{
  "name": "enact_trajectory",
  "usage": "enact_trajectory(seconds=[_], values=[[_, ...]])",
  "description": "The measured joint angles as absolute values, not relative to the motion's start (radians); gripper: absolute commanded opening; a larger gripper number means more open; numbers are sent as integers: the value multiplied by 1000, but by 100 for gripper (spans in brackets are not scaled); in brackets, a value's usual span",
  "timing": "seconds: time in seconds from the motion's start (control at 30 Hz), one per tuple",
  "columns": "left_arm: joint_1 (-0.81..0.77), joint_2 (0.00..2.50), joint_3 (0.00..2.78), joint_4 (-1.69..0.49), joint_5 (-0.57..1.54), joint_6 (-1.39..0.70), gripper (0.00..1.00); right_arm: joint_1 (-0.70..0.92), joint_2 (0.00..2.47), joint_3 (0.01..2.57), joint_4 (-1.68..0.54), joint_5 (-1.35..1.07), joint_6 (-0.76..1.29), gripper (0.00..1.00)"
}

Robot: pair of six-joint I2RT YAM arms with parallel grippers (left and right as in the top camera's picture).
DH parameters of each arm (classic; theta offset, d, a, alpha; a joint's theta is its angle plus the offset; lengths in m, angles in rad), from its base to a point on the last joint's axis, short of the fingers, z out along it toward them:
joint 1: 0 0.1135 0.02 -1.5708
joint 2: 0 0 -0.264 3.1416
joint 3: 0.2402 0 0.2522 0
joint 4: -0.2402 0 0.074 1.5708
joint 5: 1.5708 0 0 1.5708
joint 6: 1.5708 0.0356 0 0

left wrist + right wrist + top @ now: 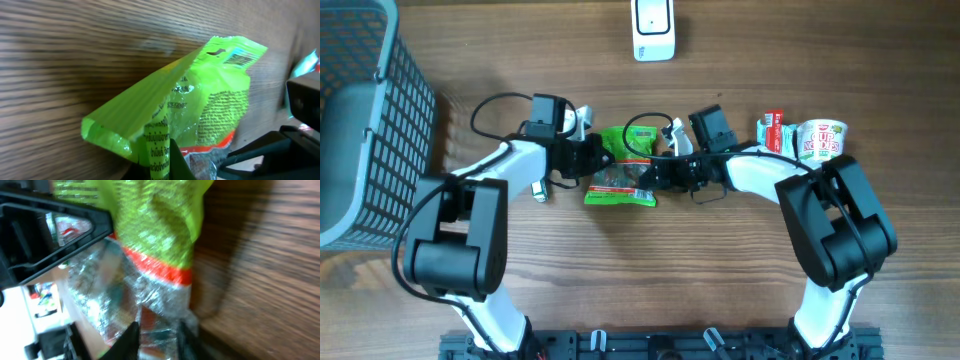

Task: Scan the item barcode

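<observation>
Left gripper [592, 155]: closed tight on the left edge of the green snack packet [620, 170], pinching the film.
Packet: it sits between my two grippers at mid-table, well below the scanner. From the left wrist view it is tipped up on its edge, and I cannot tell whether it is clear of the wood.
Barcode [241, 58]: I take the black stripes by the top seal to be the code, and they are on the face turned toward my left wrist.
Right gripper [158, 335]: the fingers stand part way apart with the edge of the packet's clear middle window lying between them. I see no pinch there.
Step in hand: passing the packet over to the left arm so that arm can present it.
Doing it well: I would draw the right arm straight back so it does not snag the film. Then I would carry the packet up the table, keep the film from folding over the stripes, and turn that face squarely to the scanner window.
Risk: a thin edge grip may let the bag swing or sag, which would hide the code.
Basket [380, 100]: grey mesh at the far left, away from the route.
Scanner [653, 30]: white, at the top edge, with bare table [770, 60] in front of it.
Red-and-white packet [773, 130]: lies just beside the right arm.
Noodle cup [820, 140]: stands next to that packet, so the retreating right arm could knock it.
</observation>
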State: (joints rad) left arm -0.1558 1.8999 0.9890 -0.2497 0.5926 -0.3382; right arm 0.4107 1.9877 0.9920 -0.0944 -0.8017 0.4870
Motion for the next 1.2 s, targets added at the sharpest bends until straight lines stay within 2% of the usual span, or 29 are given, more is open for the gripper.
enact_trajectory(seconds=[0.07, 0.3, 0.43, 0.7, 1.2], values=[[-122, 1893, 989, -257, 622, -355, 4, 396, 1981, 993, -95, -849, 470, 47], [45, 1864, 989, -261, 877, -386, 4, 313, 1920, 999, -91, -1010, 441, 50], [77, 1864, 989, -251, 1030, -405, 4, 311, 1920, 999, -93, -1089, 418, 59], [79, 1864, 990, -112, 1222, -537, 4, 313, 1920, 999, -99, -1137, 390, 59], [79, 1864, 990, -73, 1287, -672, 4, 395, 1920, 999, -35, -1144, 341, 57]])
